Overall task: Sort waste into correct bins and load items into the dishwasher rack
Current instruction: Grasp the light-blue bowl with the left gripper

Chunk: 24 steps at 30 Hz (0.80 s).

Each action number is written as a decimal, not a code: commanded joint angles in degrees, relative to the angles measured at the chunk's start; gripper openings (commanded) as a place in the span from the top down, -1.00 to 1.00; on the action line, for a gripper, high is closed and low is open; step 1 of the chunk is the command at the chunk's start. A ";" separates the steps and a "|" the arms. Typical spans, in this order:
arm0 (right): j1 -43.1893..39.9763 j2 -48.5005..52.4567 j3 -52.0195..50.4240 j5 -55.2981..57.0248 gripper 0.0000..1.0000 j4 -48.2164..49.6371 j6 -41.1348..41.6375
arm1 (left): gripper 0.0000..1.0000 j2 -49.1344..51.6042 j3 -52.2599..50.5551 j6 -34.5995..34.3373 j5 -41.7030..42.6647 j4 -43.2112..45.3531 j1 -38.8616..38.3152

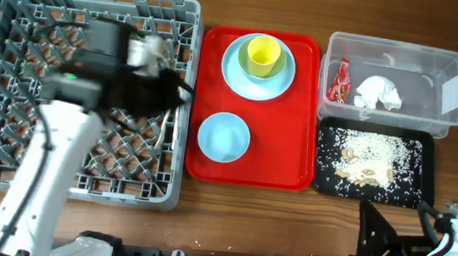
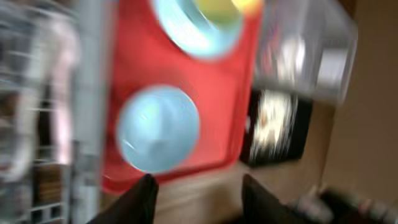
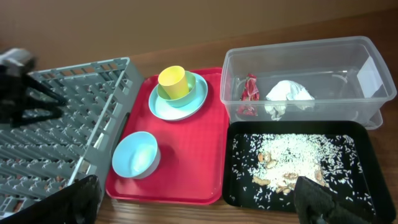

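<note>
Fingers: left gripper [image 2: 202, 193] is about half open with nothing between; right gripper [image 3: 196, 186] is spread and likewise empty.
Rack [image 1: 120, 195]: grey, filling the left of the frame; overhead we see the left arm [image 1: 47, 152] above its upper right part.
Tub [image 1: 441, 61]: upper right, holding wrapper [image 1: 340, 82] and napkin [image 1: 379, 93].
Black tray [image 1: 326, 155]: just below the tub, strewn with rice [image 1: 376, 148] and crumbs [image 1: 361, 172].
Red tray [image 1: 286, 151]: centre; cup [image 1: 264, 57] stands on plate [image 1: 233, 70] at top, bowl [image 1: 224, 137] alone lower left.
Views: left wrist is blurred, yet we make out the bowl above its fingers; right wrist alone shows the tub's side walls; overhead shows both arms.
</note>
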 commanded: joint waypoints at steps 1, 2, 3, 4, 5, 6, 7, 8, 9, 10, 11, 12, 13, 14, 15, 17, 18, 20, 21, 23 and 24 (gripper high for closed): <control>-0.09 -0.46 -0.15 -0.46 -0.99 0.11 -1.07 | 0.16 1.29 -0.35 1.84 -13.27 0.52 -16.59; -0.09 -0.46 -0.15 -0.46 -0.99 0.11 -1.05 | 0.18 2.05 -0.39 0.76 -20.02 0.70 -22.51; -0.09 -0.46 -0.15 -0.46 -1.00 0.11 -1.05 | 0.17 3.04 -0.39 -0.50 -24.33 1.16 -27.06; -0.09 -0.46 -0.15 -0.46 -0.99 0.09 -1.07 | 0.17 4.52 -0.39 -1.86 -27.91 2.19 -31.54; -0.09 -0.46 -0.15 -0.46 -0.99 0.11 -1.07 | 0.16 6.88 -0.39 -3.08 -30.58 3.56 -36.26; -0.09 -0.46 -0.15 -0.46 -0.99 0.09 -1.07 | 0.17 8.98 -0.39 -3.10 -32.13 4.87 -39.17; -0.09 -0.46 -0.15 -0.46 -0.99 0.11 -1.07 | 0.20 11.43 -0.39 -3.28 -33.97 6.10 -41.48; -0.09 -0.46 -0.15 -0.46 -0.99 0.11 -1.07 | 0.20 13.33 -0.39 -4.46 -36.13 6.84 -42.84; -0.09 -0.46 -0.15 -0.46 -1.00 0.11 -1.05 | 0.24 16.11 -0.39 -5.62 -38.23 7.45 -43.89; -0.09 -0.46 -0.15 -0.46 -0.99 0.11 -1.05 | 0.35 17.68 -0.39 -5.92 -38.93 7.69 -44.19; -0.09 -0.46 -0.15 -0.46 -1.00 0.09 -1.07 | 0.40 19.91 -0.39 -5.92 -38.97 8.09 -44.26; -0.09 -0.46 -0.15 -0.46 -0.99 0.09 -1.07 | 0.41 22.12 -0.39 -5.92 -39.28 8.35 -44.06; -0.09 -0.46 -0.15 -0.48 -1.00 0.09 -1.05 | 0.41 23.67 -0.39 -5.92 -39.87 8.52 -43.87; -0.09 -0.46 -0.15 -0.46 -0.99 0.09 -1.05 | 0.41 26.08 -0.39 -5.92 -41.22 8.98 -43.76; -0.09 -0.46 -0.15 -0.46 -0.99 0.11 -1.09 | 0.47 27.67 -0.39 -6.08 -41.94 9.60 -43.71; -0.09 -0.46 -0.15 -0.46 -1.00 0.11 -1.05 | 0.54 29.38 -0.39 -6.12 -42.38 10.27 -43.50; -0.09 -0.46 -0.15 -0.46 -0.99 0.11 -1.07 | 0.54 29.57 -0.39 -6.12 -42.36 10.40 -43.50; -0.09 -0.46 -0.15 -0.46 -0.99 0.11 -1.07 | 0.54 29.57 -0.39 -6.10 -42.80 10.69 -43.25; -0.09 -0.46 -0.15 -0.46 -1.00 0.11 -1.07 | 0.49 29.55 -0.31 -6.10 -44.15 10.62 -42.82; -0.09 -0.46 -0.15 -0.46 -0.99 0.09 -1.07 | 0.41 28.76 0.35 -6.12 -44.15 10.34 -41.31; -0.09 -0.46 -0.15 -0.46 -0.99 0.11 -1.05 | 0.41 28.22 1.05 -6.12 -43.80 9.70 -40.70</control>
